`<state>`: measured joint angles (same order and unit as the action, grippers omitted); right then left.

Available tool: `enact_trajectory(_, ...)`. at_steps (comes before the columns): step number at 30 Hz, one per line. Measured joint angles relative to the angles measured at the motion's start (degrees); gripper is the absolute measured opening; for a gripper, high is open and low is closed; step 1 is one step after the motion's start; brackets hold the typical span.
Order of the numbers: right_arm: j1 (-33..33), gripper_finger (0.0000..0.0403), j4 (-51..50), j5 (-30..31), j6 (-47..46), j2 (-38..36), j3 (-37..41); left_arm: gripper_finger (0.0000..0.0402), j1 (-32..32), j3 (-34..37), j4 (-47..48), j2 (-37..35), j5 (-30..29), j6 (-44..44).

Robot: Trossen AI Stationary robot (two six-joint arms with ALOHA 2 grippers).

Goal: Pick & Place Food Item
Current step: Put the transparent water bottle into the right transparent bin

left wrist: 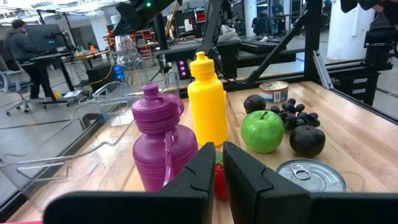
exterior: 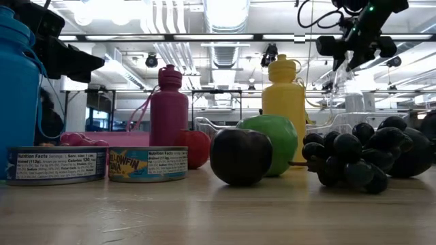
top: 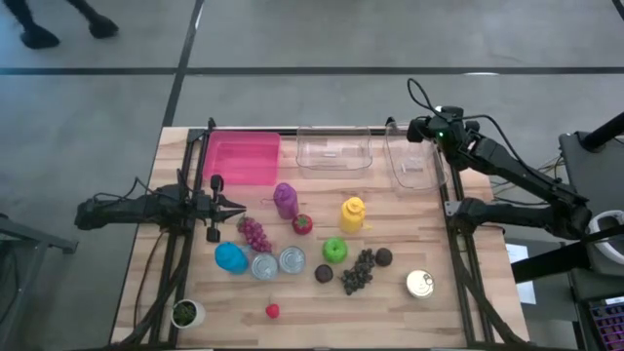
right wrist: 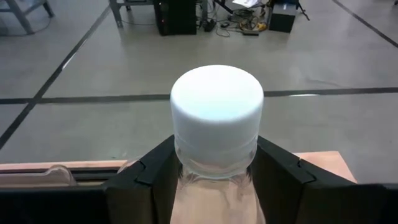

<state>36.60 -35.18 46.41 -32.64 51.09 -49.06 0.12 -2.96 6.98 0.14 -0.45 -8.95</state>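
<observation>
The right wrist view shows what the right claw pinches: a clear bottle with a white cap, held by the neck above the clear bin at the worktop's far right corner. The pink bin and middle clear bin look empty. The left claw rests pressed together beside the purple bottle.

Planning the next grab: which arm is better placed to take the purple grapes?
Left. Its end effector, shut and empty, sits right beside the purple grapes. The right end effector is at the far corner over a clear bin, occupied holding a white-capped bottle.
</observation>
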Motion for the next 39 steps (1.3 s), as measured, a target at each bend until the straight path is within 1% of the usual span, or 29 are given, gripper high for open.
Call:
enact_trajectory(14, 0.2, 0.0241, 0.0, 0.0, -0.4, 0.0, 0.0, 0.0035, 0.0, 0.0, 0.0, 0.0, 0.0, 0.0)
enact_trajectory(22, 0.2, 0.0269, -0.1, 0.1, 0.1, -0.2, -0.7, 0.0036, 0.0, 0.0, 0.0, 0.0, 0.0, 0.0)
enact_trajectory(26, 0.2, 0.0276, -0.8, 0.0, 0.3, -0.3, -3.0, 0.0036, 0.0, 0.0, 0.0, 0.0, 0.0, 0.0)
enact_trajectory(30, 0.2, 0.0279, -4.0, -0.4, 0.3, -0.5, -6.3, 0.0036, 0.0, 0.0, 0.0, 0.0, 0.0, 0.0)
enact_trajectory(35, 0.2, 0.0271, -9.7, -3.6, 0.3, -0.5, -11.3, 0.0036, 0.0, 0.0, 0.0, 0.0, 0.0, 0.0)
enact_trajectory(39, 0.2, 0.0264, -13.6, -8.2, 1.7, -0.5, -15.8, 0.0036, 0.0, 0.0, 0.0, 0.0, 0.0, 0.0)
